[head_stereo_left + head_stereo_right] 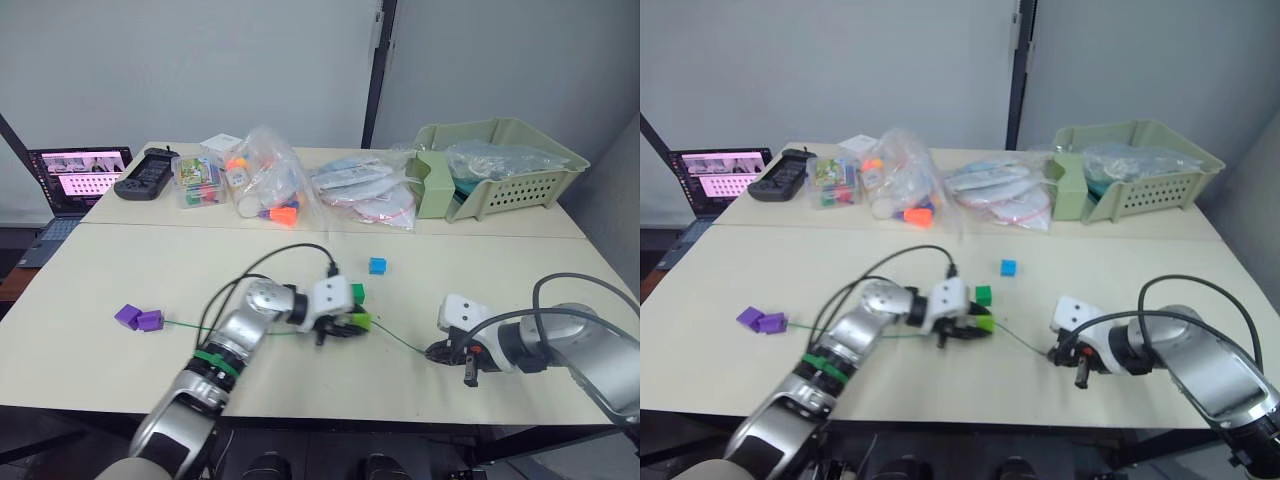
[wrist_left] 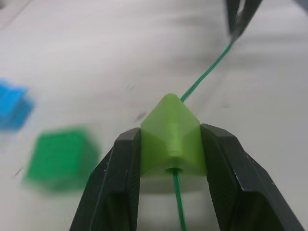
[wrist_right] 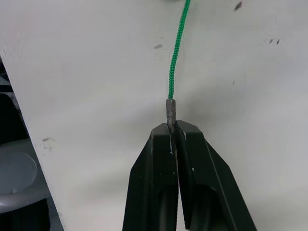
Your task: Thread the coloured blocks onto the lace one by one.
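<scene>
Lime plastic sits pinched between the two black fingers of my left claw (image 2: 171, 159): the lime green block (image 2: 171, 139), with the lace (image 2: 207, 77) already running through its hole. Taking that block as the landmark, the cord leaves it on the side toward my right arm and stretches almost straight across the desk (image 1: 100, 330) to my right claw (image 3: 174, 132), whose fingers are pressed tight on the greyish stiff tip (image 3: 170, 109). So the lace's long axis lies along the line from one claw to the other, tip pointing into my right claw. On the block's other side the cord trails away to the two purple blocks (image 1: 139, 319), which lie well apart from it, at the far end of the lace.

Just beyond the lime block, away from me, rests the dark green block (image 1: 357, 291), and farther the same way the blue block (image 1: 377, 265). Both are loose, and nearer my left claw than my right. I judge the lime block wants sliding along the cord toward the purple pair before another cube is fetched.
</scene>
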